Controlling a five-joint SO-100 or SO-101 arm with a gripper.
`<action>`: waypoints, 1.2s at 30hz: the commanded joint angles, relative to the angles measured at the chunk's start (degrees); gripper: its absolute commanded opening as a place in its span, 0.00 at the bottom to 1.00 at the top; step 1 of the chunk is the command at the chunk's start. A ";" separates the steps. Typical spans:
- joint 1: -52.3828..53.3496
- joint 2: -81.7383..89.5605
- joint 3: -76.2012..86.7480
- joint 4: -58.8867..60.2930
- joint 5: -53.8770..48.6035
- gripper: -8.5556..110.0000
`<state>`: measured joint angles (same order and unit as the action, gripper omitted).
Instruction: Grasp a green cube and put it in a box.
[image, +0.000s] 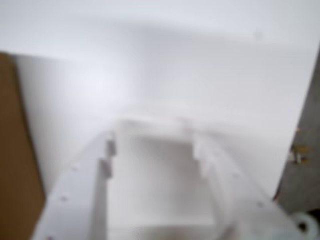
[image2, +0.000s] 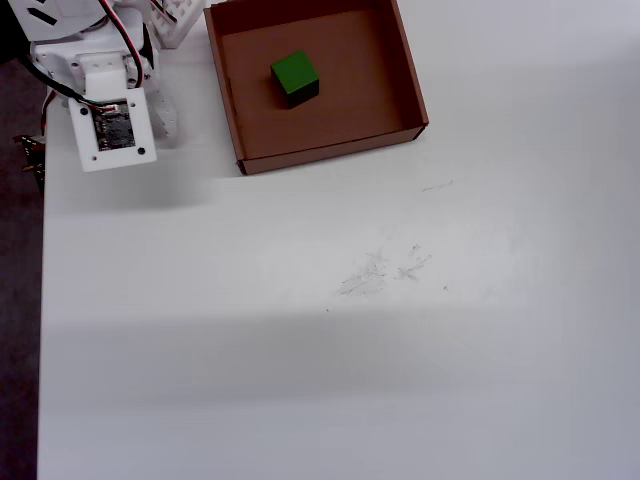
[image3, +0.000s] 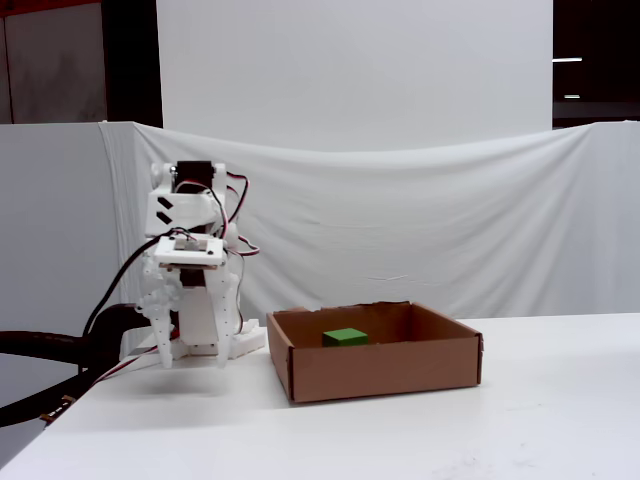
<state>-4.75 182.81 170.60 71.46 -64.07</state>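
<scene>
At the upper left of the overhead view the white plastic arm sits folded over its base, and its white two-finger gripper (image2: 160, 115) hangs above bare table just left of the box. In the blurred wrist view the gripper (image: 152, 142) shows two pale fingers (image: 107, 150) parted with only white surface between them, so it looks open and empty, though the blur keeps me from judging how wide. In the fixed view the gripper (image3: 195, 345) points down at the left of the frame, near the box's left wall but apart from it.

To its right, the shallow square brown cardboard box (image2: 405, 75) fills the upper middle of the overhead view, and the small bright green cube (image2: 295, 78) rests on its floor, slightly left of centre and clear of all four walls. The fixed view agrees: the green cube (image3: 345, 337) lies inside the box (image3: 380, 375), only its top showing over the front wall.

The placing looks done, so the risks I judge are small ones. If the arm swung rightward from here, a finger or cable could catch the box's low left wall and slide the light tray across the white tabletop (image2: 350, 330). A hard nudge might also tip the cube toward a wall.
</scene>
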 joint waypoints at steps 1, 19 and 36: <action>-0.26 -0.44 -0.26 -0.09 0.18 0.25; -0.26 -0.44 -0.26 -0.18 0.88 0.25; -0.26 -0.44 -0.26 -0.26 1.49 0.25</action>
<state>-4.75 182.81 170.60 71.46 -62.93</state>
